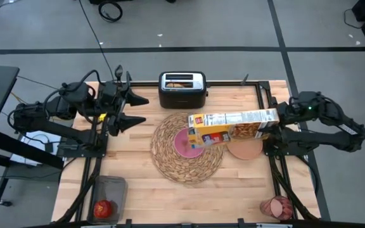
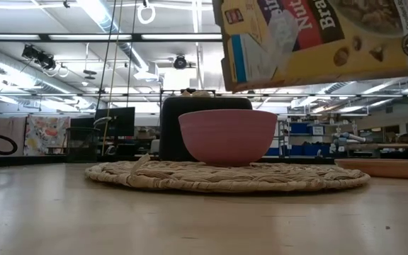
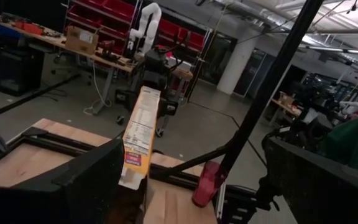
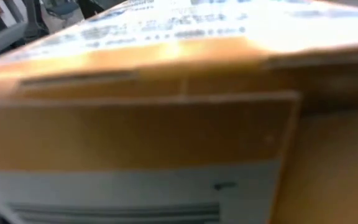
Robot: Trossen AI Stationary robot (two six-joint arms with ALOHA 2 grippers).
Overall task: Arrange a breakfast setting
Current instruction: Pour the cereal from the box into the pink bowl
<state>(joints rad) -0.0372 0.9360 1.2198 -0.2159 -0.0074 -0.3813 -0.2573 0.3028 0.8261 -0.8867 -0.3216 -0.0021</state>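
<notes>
One cereal box (reading "Nut", "Bra") above the pink bowl.

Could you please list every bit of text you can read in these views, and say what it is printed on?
"Nut": on the yellow cereal box, low view, cut off by the frame.
"Bra": on the same box, also cut off.
Side-panel print on the box: too small or blurred in all views.
Black toaster, pink bowl: no text visible.
</notes>
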